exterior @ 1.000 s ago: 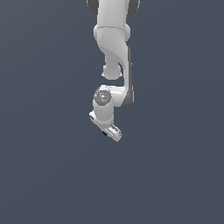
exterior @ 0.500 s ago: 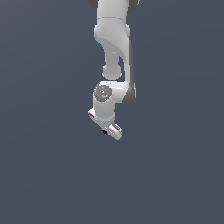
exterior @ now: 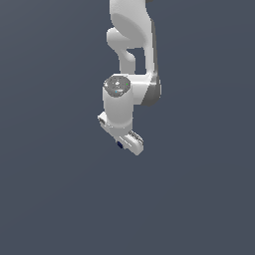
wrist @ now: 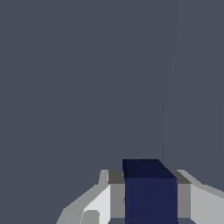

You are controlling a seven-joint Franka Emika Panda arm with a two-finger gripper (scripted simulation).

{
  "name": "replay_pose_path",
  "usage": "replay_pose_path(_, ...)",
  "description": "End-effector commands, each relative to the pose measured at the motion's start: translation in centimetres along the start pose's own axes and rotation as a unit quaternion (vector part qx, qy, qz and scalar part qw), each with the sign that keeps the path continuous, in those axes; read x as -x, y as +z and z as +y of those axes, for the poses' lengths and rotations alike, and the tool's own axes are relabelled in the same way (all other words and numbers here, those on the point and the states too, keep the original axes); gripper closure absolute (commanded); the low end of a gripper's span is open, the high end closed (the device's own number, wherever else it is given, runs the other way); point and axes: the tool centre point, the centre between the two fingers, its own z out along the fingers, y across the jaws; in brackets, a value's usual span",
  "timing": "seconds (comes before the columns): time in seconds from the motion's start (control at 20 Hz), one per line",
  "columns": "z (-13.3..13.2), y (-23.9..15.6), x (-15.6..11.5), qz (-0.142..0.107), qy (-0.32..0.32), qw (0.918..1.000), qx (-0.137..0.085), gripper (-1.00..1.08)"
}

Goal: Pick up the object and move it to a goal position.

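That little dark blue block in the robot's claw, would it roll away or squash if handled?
Probably neither. The block has flat faces and sharp corners, so it likely sits still rather than rolls. Its edges look straight between the gripper fingers, suggesting it is stiff. Being tiny beside the gripper, it is probably light.

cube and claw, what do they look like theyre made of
This is a simulator render, so material is a guess. The cube looks like a solid matte block, plastic or painted: flat navy faces, no grain, gloss or marking. The claw reads as smooth white moulded plastic or painted metal with soft shading. Its fingers are flat matte grey beside the cube.
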Motion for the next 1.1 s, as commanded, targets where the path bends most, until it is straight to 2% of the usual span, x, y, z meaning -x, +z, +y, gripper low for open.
replay_pose_path(0.0,-0.6,-2.8,-0.3,0.0,0.0,1.0,0.0,1.08)
replay_pose_path(0.5,-2.7,-11.1,-1.6,0.0,0.0,1.0,0.0,1.08)
replay_pose_path(1.05,-3.6,-13.9,-2.2,0.0,0.0,1.0,0.0,1.08)
